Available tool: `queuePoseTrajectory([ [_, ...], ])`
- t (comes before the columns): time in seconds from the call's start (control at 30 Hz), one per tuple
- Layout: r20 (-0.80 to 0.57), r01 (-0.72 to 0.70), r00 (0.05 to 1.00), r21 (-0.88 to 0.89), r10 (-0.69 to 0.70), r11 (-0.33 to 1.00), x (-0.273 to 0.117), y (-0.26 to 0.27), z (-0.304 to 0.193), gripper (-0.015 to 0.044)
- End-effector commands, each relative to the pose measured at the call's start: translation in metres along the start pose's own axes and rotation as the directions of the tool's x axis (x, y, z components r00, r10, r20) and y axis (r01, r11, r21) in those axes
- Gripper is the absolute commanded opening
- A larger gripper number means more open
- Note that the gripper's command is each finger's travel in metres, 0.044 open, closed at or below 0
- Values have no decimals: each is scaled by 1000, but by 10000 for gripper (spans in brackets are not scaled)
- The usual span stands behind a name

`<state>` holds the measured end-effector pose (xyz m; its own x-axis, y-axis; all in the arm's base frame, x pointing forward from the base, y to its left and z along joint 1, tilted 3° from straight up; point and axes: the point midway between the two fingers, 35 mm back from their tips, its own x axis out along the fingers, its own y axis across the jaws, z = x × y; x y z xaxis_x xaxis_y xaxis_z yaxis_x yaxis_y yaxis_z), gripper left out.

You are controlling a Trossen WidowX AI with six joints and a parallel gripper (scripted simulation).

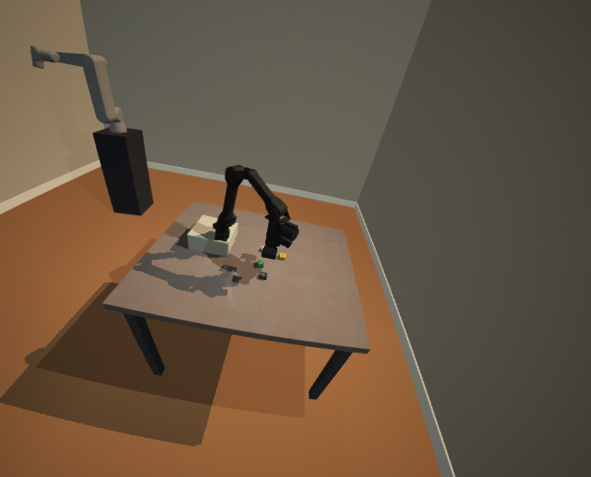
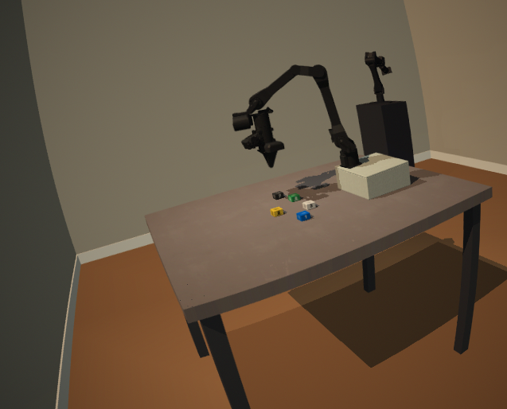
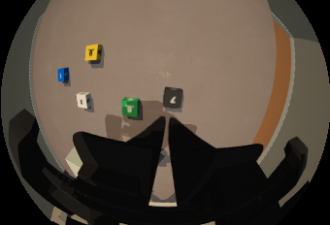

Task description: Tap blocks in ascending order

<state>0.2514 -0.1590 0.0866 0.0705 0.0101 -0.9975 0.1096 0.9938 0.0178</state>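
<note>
My gripper is shut and empty, raised well above the table. In the wrist view its tips show just below the black block, whose digit looks like a 7. The green block sits beside it; its digit is unclear. The white block, yellow block and blue block lie apart. Blue looks like a 1; the white and yellow digits are hard to read. The gripper hides blue in the top view.
The blocks rest on the grey-brown table. A pale box stands at my arm's base. Another arm stands on a dark pedestal away from the table.
</note>
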Motion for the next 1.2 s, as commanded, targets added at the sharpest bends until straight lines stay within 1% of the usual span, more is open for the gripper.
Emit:
queuePoseTrajectory([
  [0.0, 4, -2, 1000, -16, 2, 1000, -2, 37, 25, 20],
  [0.17, 7, -8, 1000, -16, 8, 1000, -3, 107, 54, 20],
  [0.3, 10, -14, 1000, -15, 14, 1000, -4, 158, 63, 20],
  [0.5, 10, -15, 1000, -15, 15, 1000, -1, 160, 64, 20],
  [0.53, 10, -15, 1000, -15, 15, 1000, 10, 160, 65, 20],
  [0.63, 10, -15, 1000, -15, 15, 1000, 64, 161, 65, 20],
  [0.67, 9, -15, 1000, -15, 15, 1000, 74, 161, 64, 20],
  [1.17, 9, -15, 1000, -15, 15, 1000, 88, 161, 64, 20],
])
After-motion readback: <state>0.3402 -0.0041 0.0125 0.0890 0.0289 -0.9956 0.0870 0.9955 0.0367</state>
